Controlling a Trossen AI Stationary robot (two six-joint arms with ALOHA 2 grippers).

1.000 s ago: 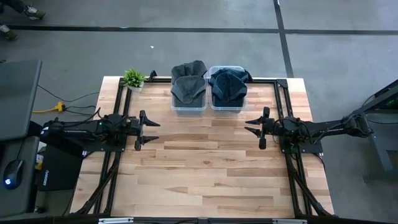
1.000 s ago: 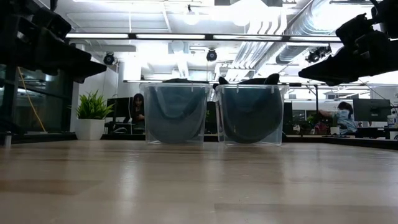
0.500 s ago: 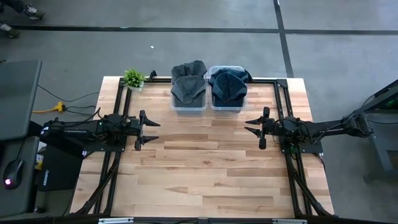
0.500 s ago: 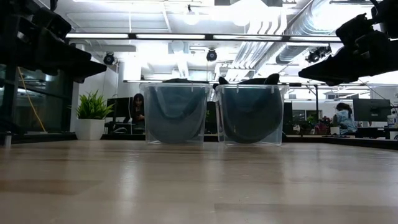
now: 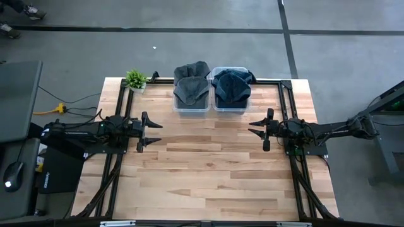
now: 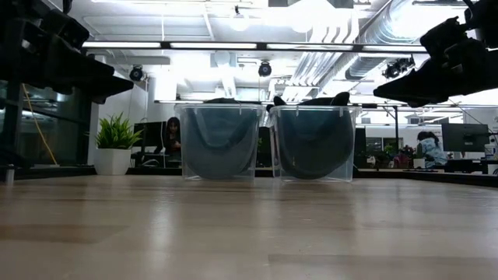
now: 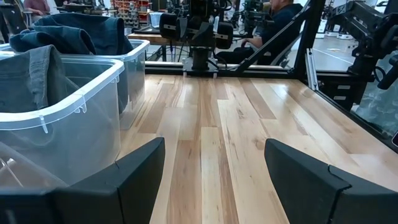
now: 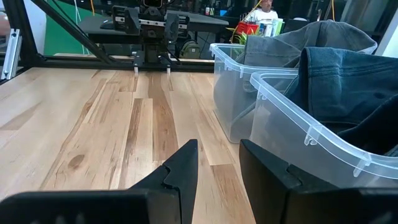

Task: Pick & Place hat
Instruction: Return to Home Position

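Table (image 5: 208,176), high view: blue caps (image 5: 231,88) heaped in right clear bin (image 5: 230,110), grey caps (image 5: 191,85) in left bin (image 5: 191,110), left gripper (image 5: 159,132) and right gripper (image 5: 251,128) empty at opposite sides; wrist views alone show the left's fingers (image 7: 134,180) wide apart, the right's fingers (image 8: 180,171) narrowly parted.

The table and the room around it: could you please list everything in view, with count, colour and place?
table: one, light wood, under both arms.
transparent bins: two, clear, side by side at the far edge.
grey caps: a pile, count unclear, in the left bin.
blue caps: a pile, count unclear, in the right bin.
potted plant: one, green, far-left corner.
people: two, in the room behind.
left gripper: one, dark, open, over the table's left side.
right gripper: one, dark, open, over the right side.
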